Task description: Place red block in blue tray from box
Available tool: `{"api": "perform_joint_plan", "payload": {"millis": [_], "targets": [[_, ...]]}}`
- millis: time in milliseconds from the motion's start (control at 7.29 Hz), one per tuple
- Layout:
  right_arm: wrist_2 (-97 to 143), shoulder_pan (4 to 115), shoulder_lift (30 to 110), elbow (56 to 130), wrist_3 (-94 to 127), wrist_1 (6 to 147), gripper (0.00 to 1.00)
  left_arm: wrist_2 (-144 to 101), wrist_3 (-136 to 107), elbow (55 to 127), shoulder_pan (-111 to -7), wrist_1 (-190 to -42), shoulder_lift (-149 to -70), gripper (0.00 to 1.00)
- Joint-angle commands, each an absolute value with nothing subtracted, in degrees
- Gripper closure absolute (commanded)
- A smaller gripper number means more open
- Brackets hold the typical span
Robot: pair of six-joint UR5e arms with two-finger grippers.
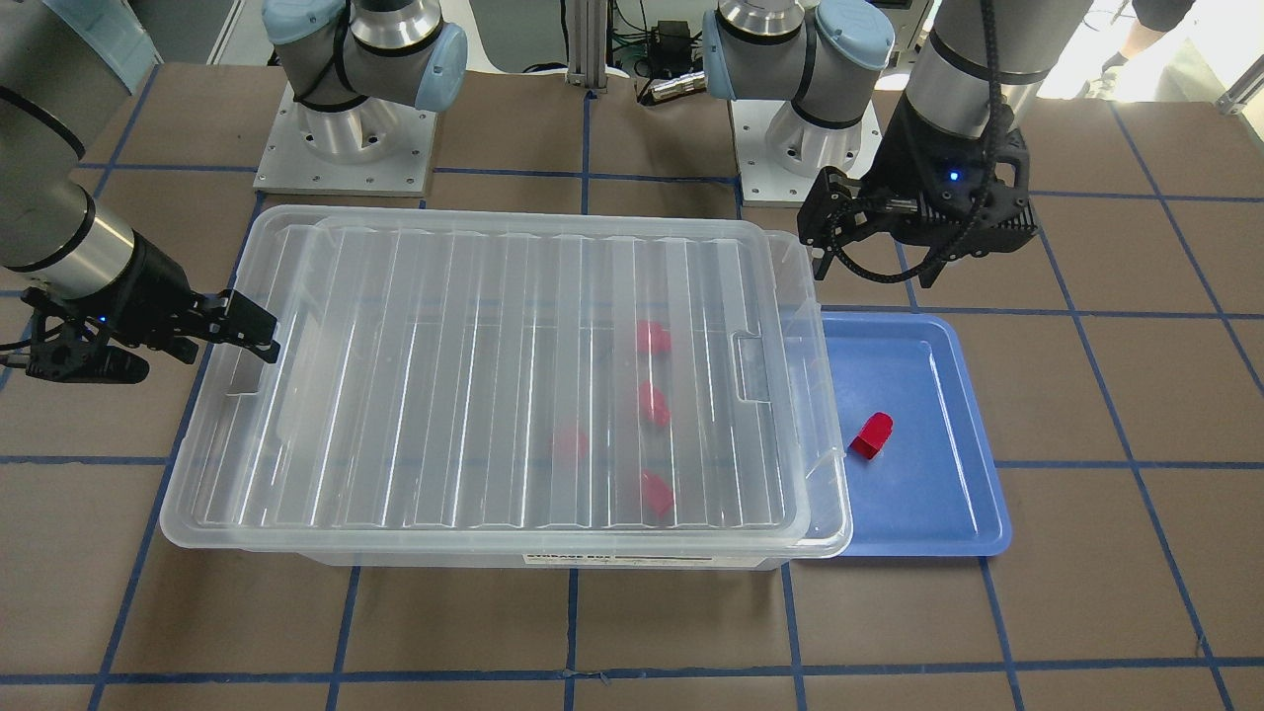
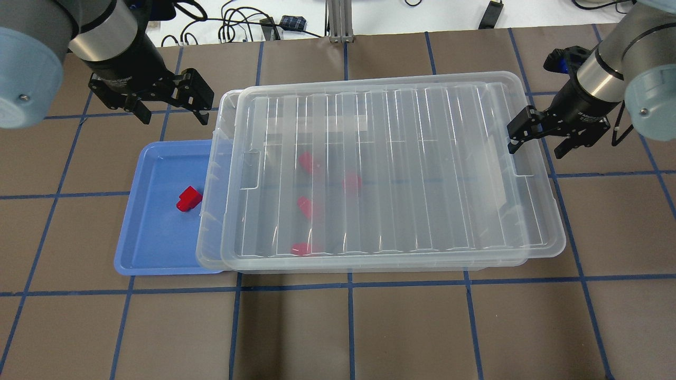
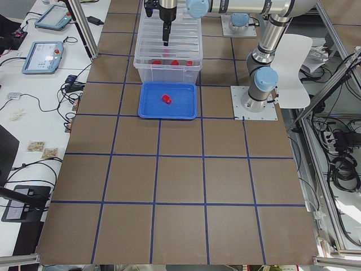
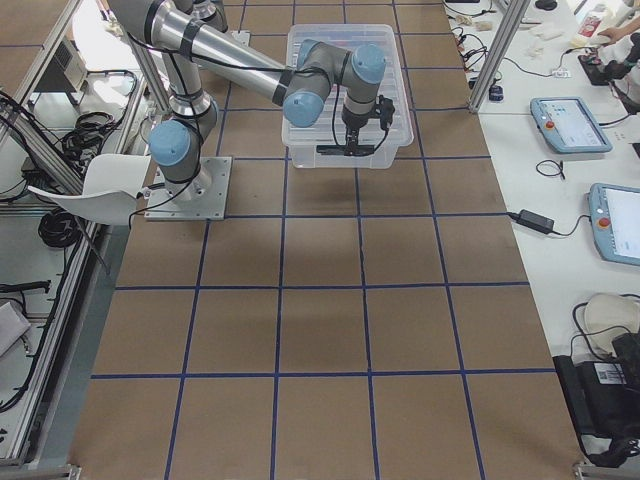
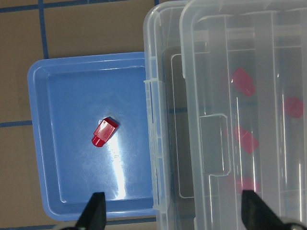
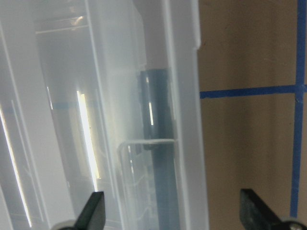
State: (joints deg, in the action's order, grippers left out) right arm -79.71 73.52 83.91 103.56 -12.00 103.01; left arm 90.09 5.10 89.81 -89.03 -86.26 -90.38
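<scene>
While hovering with left fingers [image 5: 94,212] spread empty and right fingers [image 6: 94,211] spread astride the box [image 6: 183,72] rim, found red block [image 5: 104,132] ahead of the left pair in the blue tray [image 5: 45,143]; judged it light, stiff, slick, best pinched across flat sides.

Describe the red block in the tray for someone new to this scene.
Start at the large clear lidded bin mid-table; the blue tray lies at its end on the robot's left. The red block in it lies alone, uncovered, while four look-alikes sit inside the bin under the lid.
</scene>
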Motion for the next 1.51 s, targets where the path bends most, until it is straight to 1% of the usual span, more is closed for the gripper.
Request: {"api": "perform_joint_plan", "payload": {"millis": [0,686,961,1373], "targets": [[-77.6,75.2,83.9,103.8,-7.6,103.1,0.0,90.2,5.1,89.8,-89.0,-86.2,-90.4,0.0],[-78.6,76.9,83.9,101.8,-6.1,103.5,0.0,89.9,5.1,89.8,-89.0,-86.1,-90.4,0.0],[-83.7,76.8,83.8,97.4,-7.0,102.8,0.0,89.9,5.1,89.8,-89.0,-86.0,-90.4,0.0],[-86.9,76.9,84.5,86.5,-8.2,90.8,0.0,89.8,5.1,89.7,-88.9,-86.0,-90.4,0.0]]}}
